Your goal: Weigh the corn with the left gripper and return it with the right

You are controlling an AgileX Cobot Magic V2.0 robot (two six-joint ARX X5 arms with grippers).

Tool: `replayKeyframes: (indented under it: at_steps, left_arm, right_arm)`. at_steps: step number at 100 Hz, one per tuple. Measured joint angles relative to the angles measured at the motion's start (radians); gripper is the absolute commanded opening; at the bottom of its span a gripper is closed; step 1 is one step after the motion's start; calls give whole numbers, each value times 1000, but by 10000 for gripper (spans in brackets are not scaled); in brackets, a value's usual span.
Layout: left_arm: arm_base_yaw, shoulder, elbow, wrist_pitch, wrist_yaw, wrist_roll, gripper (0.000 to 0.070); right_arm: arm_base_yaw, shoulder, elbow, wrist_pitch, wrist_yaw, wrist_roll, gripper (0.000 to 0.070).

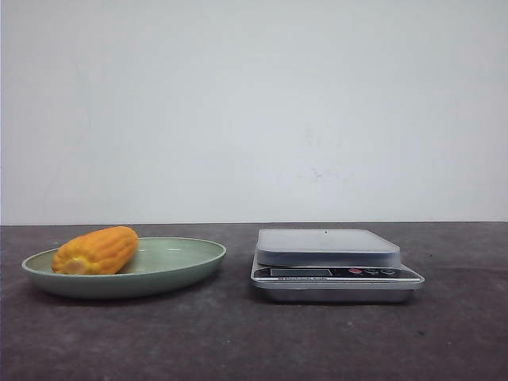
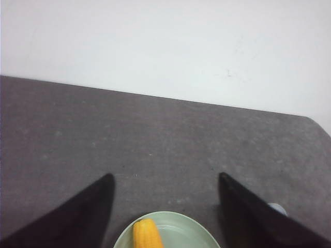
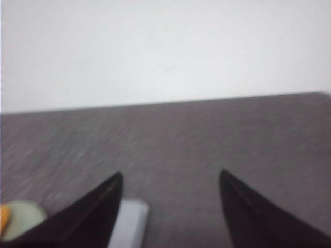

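The corn, a stubby yellow-orange cob, lies on its side on the left part of a pale green plate at the table's left. A silver kitchen scale with an empty platform stands to the right of the plate. No gripper shows in the front view. In the left wrist view my left gripper is open and empty, raised above the table, with the corn's tip and the plate below it. In the right wrist view my right gripper is open and empty; a corner of the scale shows by one finger.
The table is a dark grey mat in front of a plain white wall. Its far edge meets the wall well behind the plate and scale. A sliver of plate and corn shows at the side of the right wrist view.
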Motion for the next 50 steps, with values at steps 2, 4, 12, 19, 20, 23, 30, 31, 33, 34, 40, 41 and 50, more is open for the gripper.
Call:
replayKeyframes:
  at_steps: [2,4,12,19,20,23,30,31,33,34,40,41,50]
  left_arm:
    - [-5,1,1,-1,0,2,431]
    - [-10,3,1,-1,0,4,431]
    - [-37,25,1,-5,0,8,431]
    - [-65,64,1,-4,-1,10,431]
    - [-68,68,1,-4,-1,10,431]
    - [-84,96,1,-4,-3,11,431]
    - [-121,165,1,-5,-28,12,431]
    - [-126,175,1,-5,-32,14,431]
    - [-137,197,1,-5,-43,17,431]
    - [-143,208,1,-5,-48,18,431]
    - [-175,276,1,-5,-58,25,432]
    - [-180,287,1,-5,-58,26,432]
    - [-209,390,1,-5,-60,29,432]
  right_arm:
    - [2,2,0,-1,-9,0,422]
    - [4,2,0,-3,-11,0,423]
    - [6,3,0,-9,-21,-1,422]
    - [7,3,1,-23,-37,-2,423]
    - [7,3,1,-24,-39,-2,423]
    - [7,3,2,-27,-40,-2,423]
    - [7,6,4,-34,-42,-2,423]
    - [7,6,4,-35,-43,-2,423]
    - [7,6,5,-39,-43,-2,423]
    - [7,6,5,-40,-43,-2,423]
    - [7,6,5,-54,-44,-2,423]
    - [7,6,5,-56,-45,-2,423]
    - [7,8,5,-67,-46,-2,423]
